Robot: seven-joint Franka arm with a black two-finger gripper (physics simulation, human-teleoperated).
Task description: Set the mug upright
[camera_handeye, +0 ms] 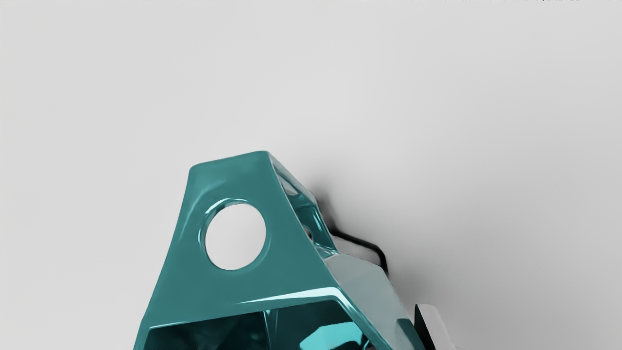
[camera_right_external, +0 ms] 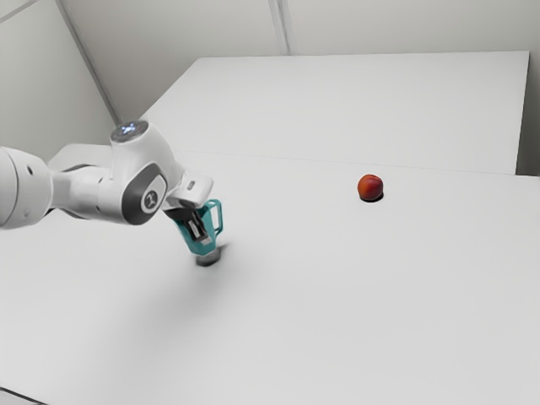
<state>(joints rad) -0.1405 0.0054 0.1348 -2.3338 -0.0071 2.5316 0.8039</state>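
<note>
White is covering the broad tabletop point(camera_right_external: 354, 312), with another pale flat surface point(camera_right_external: 363, 101) lying beyond it in the exterior view. Light grey walls point(camera_right_external: 186, 25) are rising behind, a narrow vertical strip point(camera_right_external: 281, 25) running down one of them. A dark line point(camera_right_external: 21, 395) is crossing the exterior view's lower left corner.

One arm point(camera_right_external: 89, 194), one mug point(camera_right_external: 202, 249) and one red-orange fruit point(camera_right_external: 370, 187) are showing, the fruit resting on the tabletop well apart from the mug, toward the exterior view's right.

Glossy teal and angular, the mug is sitting at the gripper point(camera_right_external: 199, 238), leaning and narrowing downward above a dark patch point(camera_right_external: 207, 260). Its handle point(camera_right_external: 221, 218) is pointing toward the exterior view's right. In the wrist view its flat, tapering face is framing a round hole, and a bright edge is bordering a dark hollow nearer the gripper. Whether the gripper is standing spread, pressing together or pinching the mug, the views are not making clear.
</note>
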